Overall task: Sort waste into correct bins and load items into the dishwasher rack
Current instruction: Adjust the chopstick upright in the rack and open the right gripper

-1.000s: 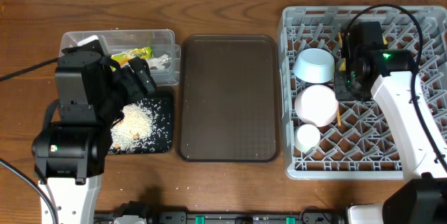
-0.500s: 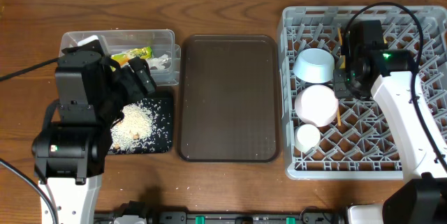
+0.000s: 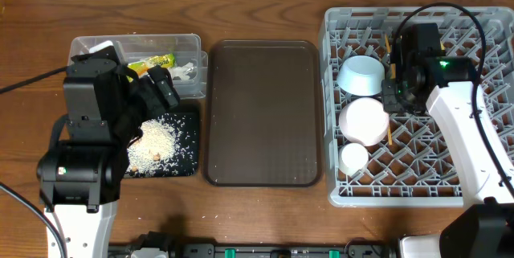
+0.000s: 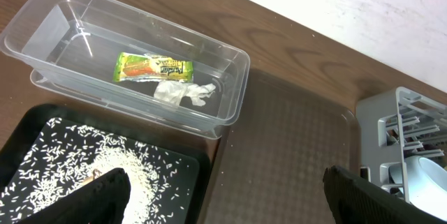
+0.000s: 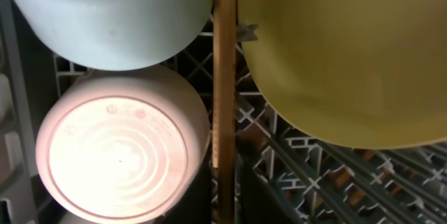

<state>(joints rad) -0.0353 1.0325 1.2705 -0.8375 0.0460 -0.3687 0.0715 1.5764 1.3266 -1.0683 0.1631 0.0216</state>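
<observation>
- Wooden tabletop (image 3: 257, 9) bore the grey dishwasher rack (image 3: 418, 187), and the right gripper (image 3: 396, 89) hung over it; its jaws were barely parted.
- Straight below that gripper a wooden chopstick (image 5: 225, 112) ran between the yellow plate (image 5: 349, 56) and the white bowl (image 5: 122, 151).
- It looked light, stiff, thin and slippery: best pinched mid-length, across its width.
- Well away, the left gripper (image 4: 223, 196) stood wide open, empty.

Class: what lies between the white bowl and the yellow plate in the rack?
A chopstick lies between the white bowl and yellow plate, shown in the right wrist view.
</observation>
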